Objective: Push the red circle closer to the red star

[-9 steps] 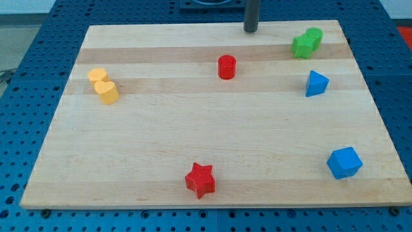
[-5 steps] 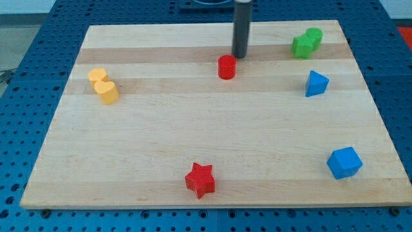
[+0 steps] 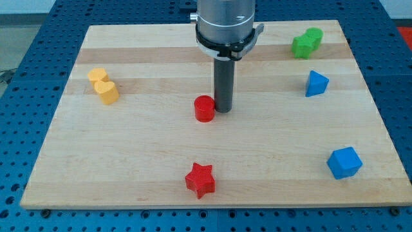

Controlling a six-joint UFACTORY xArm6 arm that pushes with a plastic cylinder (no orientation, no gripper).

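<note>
The red circle [image 3: 205,108], a short red cylinder, stands near the middle of the wooden board [image 3: 141,148]. The red star [image 3: 199,180] lies near the board's bottom edge, almost straight below the circle with a clear gap between them. My tip [image 3: 223,109] is on the board right beside the circle, touching or nearly touching its right side. The rod rises from there to the arm's grey end at the view's top.
A yellow block [image 3: 103,86] sits at the left. A green block [image 3: 306,42] is at the top right, a blue triangular block [image 3: 315,84] below it, and a blue cube-like block [image 3: 344,162] at the bottom right.
My tip came down from the board's top edge toward the bottom. The red circle slid down and to the left, closer to the red star. The other blocks stayed put.
</note>
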